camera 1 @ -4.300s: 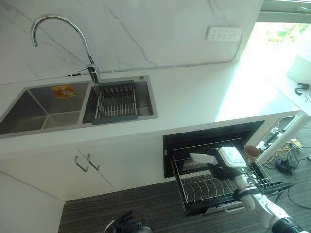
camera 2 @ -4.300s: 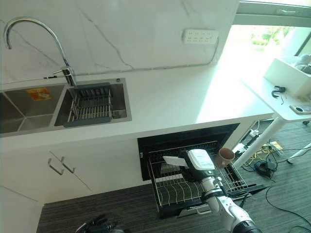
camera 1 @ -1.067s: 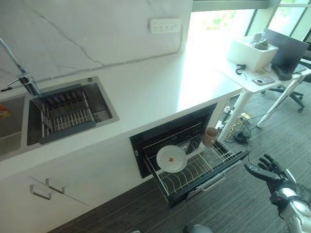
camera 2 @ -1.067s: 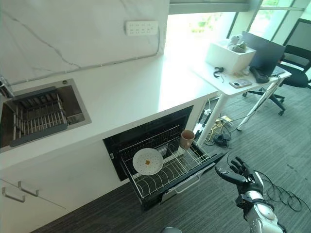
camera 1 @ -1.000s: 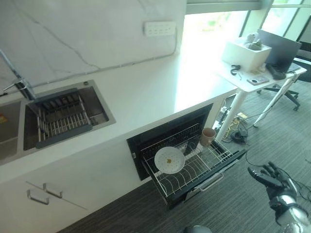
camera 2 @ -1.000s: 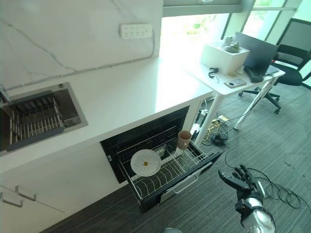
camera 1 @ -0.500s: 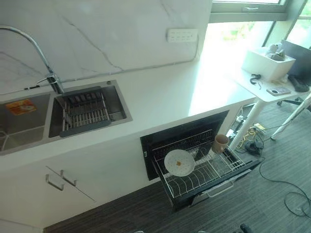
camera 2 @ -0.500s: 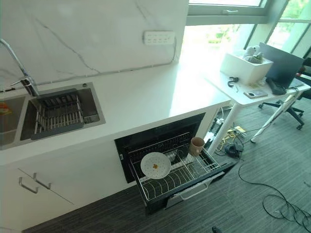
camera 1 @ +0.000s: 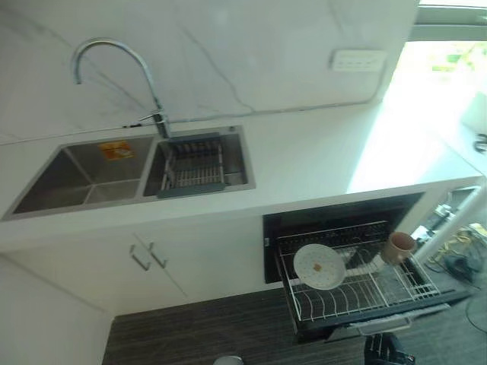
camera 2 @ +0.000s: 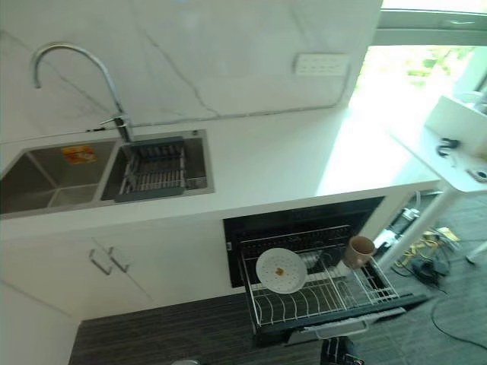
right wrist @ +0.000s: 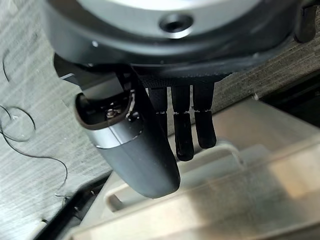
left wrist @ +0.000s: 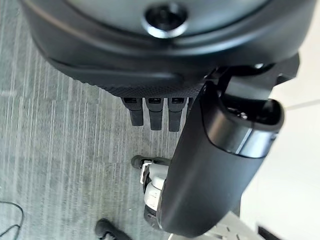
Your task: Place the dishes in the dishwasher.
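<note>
white plate (camera 1: 319, 267) with orange spot upright in rack (camera 1: 380, 293); brown cup (camera 1: 398, 246) beside

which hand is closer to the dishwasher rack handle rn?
Right. The right hand hangs closed just above the rack handle at the front of the pulled-out rack. The left hand hangs open over bare floor, away from the dishwasher.

right robot hand (camera 1: 388, 351) cut off at bottom edge, sink (camera 1: 46, 182) cropped left

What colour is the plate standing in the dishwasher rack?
The plate is white with a small orange-yellow mark in the middle, clearest in the right eye view.
</note>
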Motion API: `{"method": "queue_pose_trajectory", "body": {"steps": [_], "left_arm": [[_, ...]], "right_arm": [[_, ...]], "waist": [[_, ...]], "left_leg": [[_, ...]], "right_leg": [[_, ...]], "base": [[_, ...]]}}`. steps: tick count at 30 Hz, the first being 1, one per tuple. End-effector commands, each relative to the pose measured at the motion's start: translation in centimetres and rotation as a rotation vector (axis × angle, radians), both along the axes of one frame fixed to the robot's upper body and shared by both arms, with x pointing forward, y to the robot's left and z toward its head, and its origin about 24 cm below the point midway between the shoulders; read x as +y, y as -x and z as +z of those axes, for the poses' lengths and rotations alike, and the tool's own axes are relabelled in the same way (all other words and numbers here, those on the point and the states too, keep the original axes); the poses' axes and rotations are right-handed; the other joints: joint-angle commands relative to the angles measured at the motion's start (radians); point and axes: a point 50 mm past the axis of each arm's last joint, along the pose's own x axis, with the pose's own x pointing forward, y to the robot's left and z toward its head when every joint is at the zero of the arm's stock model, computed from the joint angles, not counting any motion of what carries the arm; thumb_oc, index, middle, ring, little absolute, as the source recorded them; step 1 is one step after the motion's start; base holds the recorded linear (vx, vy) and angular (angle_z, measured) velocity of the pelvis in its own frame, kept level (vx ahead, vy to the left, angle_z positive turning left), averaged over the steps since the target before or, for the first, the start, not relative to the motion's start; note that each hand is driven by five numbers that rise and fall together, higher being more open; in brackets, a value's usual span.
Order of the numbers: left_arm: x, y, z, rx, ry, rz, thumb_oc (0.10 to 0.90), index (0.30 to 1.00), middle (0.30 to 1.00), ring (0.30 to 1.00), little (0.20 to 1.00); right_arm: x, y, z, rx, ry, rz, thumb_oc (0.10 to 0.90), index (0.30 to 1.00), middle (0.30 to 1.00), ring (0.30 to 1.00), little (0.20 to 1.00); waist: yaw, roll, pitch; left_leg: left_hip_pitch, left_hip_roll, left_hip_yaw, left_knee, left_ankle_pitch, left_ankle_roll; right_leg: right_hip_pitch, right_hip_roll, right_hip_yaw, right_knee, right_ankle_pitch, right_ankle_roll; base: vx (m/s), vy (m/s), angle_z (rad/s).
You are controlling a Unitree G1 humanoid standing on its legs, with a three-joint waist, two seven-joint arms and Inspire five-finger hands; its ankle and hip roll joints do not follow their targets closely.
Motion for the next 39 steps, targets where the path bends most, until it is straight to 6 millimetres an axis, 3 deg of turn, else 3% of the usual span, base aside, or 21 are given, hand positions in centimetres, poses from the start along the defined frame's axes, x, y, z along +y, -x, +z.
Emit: {"method": "queue_pose_trajectory", "body": {"steps": [1,10,17,21,25,28,29,30,31,36,39], "left_arm": [[1.2,-1.2,0.4,-0.013,-0.035,-0.044,0.8,0.9,0.9,0.9,0.9],[0.9,-1.1,0.4,-0.013,-0.018,-0.102,0.8,0.9,0.9,0.9,0.9],[0.8,-1.1,0.5,-0.014,-0.008,-0.136,0.8,0.9,0.9,0.9,0.9],[0.9,-1.1,0.5,-0.018,-0.015,-0.13,0.8,0.9,0.9,0.9,0.9],[1.2,-1.5,0.7,-0.039,-0.021,-0.13,0.8,0.9,0.9,0.9,0.9],[1.3,-2.6,0.9,-0.074,-0.013,-0.144,0.8,0.9,0.9,0.9,0.9],[1.3,-3.0,1.0,-0.085,-0.005,-0.153,0.8,0.9,0.9,0.9,0.9],[1.3,-3.2,1.0,-0.093,0.002,-0.158,0.8,0.9,0.9,0.9,0.9],[1.4,-3.6,1.2,-0.104,0.014,-0.169,0.8,0.9,0.9,0.9,0.9],[1.6,-4.3,1.4,-0.14,0.03,-0.14,0.8,0.9,0.9,0.9,0.9],[1.5,-5.0,1.5,-0.169,0.046,-0.124,0.8,0.9,0.9,0.9,0.9]], "right_arm": [[-2.9,-5.5,3.0,-0.187,0.074,-0.046,0.4,0.3,0.3,0.3,0.3],[-5.0,-10.6,6.8,-0.3,0.156,-0.008,0.4,0.3,0.3,0.3,0.3],[-6.6,-14.8,11.0,-0.397,0.261,0.037,0.4,0.3,0.3,0.3,0.3],[-8.2,-17.2,14.7,-0.445,0.346,0.062,0.4,0.3,0.3,0.3,0.3],[-9.7,-19.8,19.7,-0.516,0.469,0.103,0.4,0.3,0.3,0.3,0.3],[-11.1,-22.0,25.8,-0.585,0.614,0.137,0.4,0.3,0.3,0.3,0.3],[-11.4,-22.8,29.0,-0.632,0.692,0.159,0.4,0.3,0.3,0.3,0.3],[-11.7,-23.2,30.8,-0.657,0.73,0.164,0.4,0.3,0.3,0.3,0.3],[-11.7,-23.9,34.7,-0.714,0.83,0.198,0.4,0.3,0.3,0.3,0.3],[-10.0,-25.4,40.0,-0.821,0.956,0.236,0.4,0.3,0.3,0.3,0.3],[-9.1,-25.9,40.6,-0.82,0.976,0.27,0.4,0.3,0.3,0.3,0.3]], "waist": [[0.026,0.01,0.052],[0.106,0.037,0.059],[0.165,0.051,0.07],[0.19,0.062,0.082],[0.212,0.08,0.102],[0.224,0.106,0.131],[0.229,0.123,0.147],[0.231,0.133,0.156],[0.233,0.153,0.176],[0.225,0.17,0.205],[0.22,0.166,0.211]], "left_leg": [[0.065,0.033,-0.012,-0.018,-0.091,-0.047],[0.021,-0.006,-0.066,-0.018,-0.071,-0.043],[0.01,-0.036,-0.105,-0.018,-0.079,-0.042],[-0.017,-0.059,-0.131,-0.018,-0.065,-0.035],[-0.042,-0.076,-0.144,-0.018,-0.052,-0.031],[-0.083,-0.093,-0.151,-0.018,-0.035,-0.031],[-0.104,-0.101,-0.153,-0.018,-0.026,-0.031],[-0.117,-0.107,-0.156,-0.018,-0.02,-0.031],[-0.144,-0.116,-0.155,-0.018,-0.009,-0.031],[-0.18,-0.115,-0.132,-0.018,0.004,-0.032],[-0.184,-0.113,-0.121,-0.018,0.001,-0.032]], "right_leg": [[0.038,-0.033,0.022,-0.044,-0.024,0.056],[0.05,-0.078,-0.065,-0.044,-0.016,0.065],[0.077,-0.104,-0.106,-0.044,-0.024,0.085],[0.07,-0.116,-0.122,-0.044,-0.008,0.086],[0.063,-0.131,-0.139,-0.044,0.01,0.086],[0.034,-0.148,-0.145,-0.044,0.024,0.088],[0.018,-0.156,-0.143,-0.044,0.028,0.089],[0.007,-0.159,-0.14,-0.044,0.03,0.09],[-0.017,-0.166,-0.132,-0.044,0.037,0.093],[-0.051,-0.176,-0.118,-0.044,0.05,0.098],[-0.055,-0.181,-0.114,-0.044,0.059,0.101]], "base": [[0.0,0.029,0.42],[0.0,0.059,0.48],[0.08,0.064,0.43],[0.07,0.094,0.38],[0.06,0.072,0.22],[-0.01,0.067,0.15],[-0.04,0.073,0.15],[-0.07,0.091,0.07],[-0.07,0.065,-0.02],[-0.02,0.035,-0.22],[0.0,0.025,-0.12]]}}
